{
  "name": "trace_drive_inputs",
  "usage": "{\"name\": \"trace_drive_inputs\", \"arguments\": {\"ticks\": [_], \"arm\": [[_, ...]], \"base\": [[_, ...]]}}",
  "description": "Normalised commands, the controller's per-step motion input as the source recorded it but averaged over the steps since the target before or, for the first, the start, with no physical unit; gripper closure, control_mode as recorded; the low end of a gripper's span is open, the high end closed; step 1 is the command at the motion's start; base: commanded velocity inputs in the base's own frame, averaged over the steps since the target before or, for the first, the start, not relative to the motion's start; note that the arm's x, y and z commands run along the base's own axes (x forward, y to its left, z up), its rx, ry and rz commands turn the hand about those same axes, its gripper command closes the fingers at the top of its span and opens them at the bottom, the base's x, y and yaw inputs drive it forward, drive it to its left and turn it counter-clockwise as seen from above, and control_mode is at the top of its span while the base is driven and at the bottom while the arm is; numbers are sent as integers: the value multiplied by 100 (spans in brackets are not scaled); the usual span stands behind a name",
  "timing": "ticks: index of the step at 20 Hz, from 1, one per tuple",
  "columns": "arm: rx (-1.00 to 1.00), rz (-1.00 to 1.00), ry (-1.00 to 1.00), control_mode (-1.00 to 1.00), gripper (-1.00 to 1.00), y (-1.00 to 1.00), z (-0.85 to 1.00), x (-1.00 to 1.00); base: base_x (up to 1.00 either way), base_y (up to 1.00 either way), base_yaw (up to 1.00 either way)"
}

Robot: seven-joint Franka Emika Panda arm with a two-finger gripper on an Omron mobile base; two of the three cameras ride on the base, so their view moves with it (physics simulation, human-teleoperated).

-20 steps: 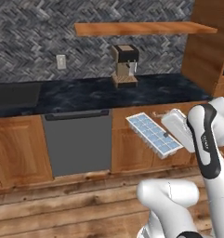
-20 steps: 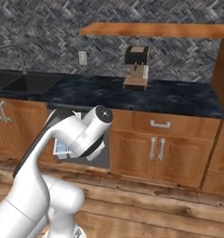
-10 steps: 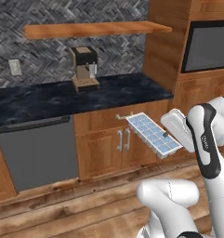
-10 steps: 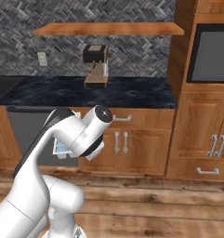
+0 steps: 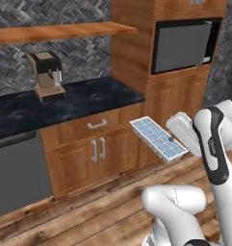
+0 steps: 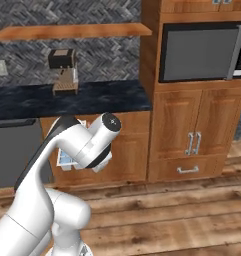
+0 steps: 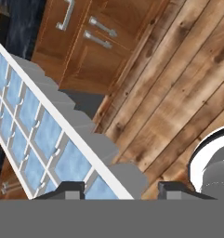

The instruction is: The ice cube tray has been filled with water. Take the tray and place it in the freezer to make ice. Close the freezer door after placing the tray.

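Note:
The ice cube tray [image 5: 158,139] is a flat white grid of pale-blue water cells [image 5: 153,134], held in the air in front of the wooden cabinets and tilted slightly. My gripper [image 5: 172,140] is shut on its near end. In the hand view the tray [image 7: 39,125] runs up to the left from between my fingertips [image 7: 69,188], with the gripper [image 7: 120,188] closed on its edge. In the right base view a piece of the tray [image 6: 66,158] peeks out behind the arm. The freezer and the freezer door are out of view.
A dark counter [image 5: 88,98] carries a coffee machine [image 5: 46,74] under a wooden shelf [image 5: 64,32]. A tall wooden cabinet with a built-in microwave [image 5: 182,45] stands to the right. A grey dishwasher front [image 5: 16,173] is at the left. Plank floor [image 5: 88,211] lies below.
The whole scene has slid leftward in both base views, so the camera has turned to the right; the microwave cabinet has come into view. The tray stays in the gripper.

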Motion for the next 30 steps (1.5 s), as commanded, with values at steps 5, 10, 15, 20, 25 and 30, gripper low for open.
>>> {"name": "trace_drive_inputs", "arguments": {"ticks": [5, 10, 15, 20, 25, 30], "arm": [[0, 0, 0, 100, 100, 0, 0, 0], [0, 0, 0, 100, 100, 0, 0, 0], [0, 0, 0, 100, 100, 0, 0, 0], [0, 0, 0, 100, 100, 0, 0, 0], [0, 0, 0, 100, 100, 0, 0, 0], [0, 0, 0, 100, 100, 0, 0, 0]], "base": [[-6, -10, -37], [-9, -4, -47], [-11, 0, -58], [-10, 0, -63], [-23, 0, -61], [-32, -1, -56]]}}
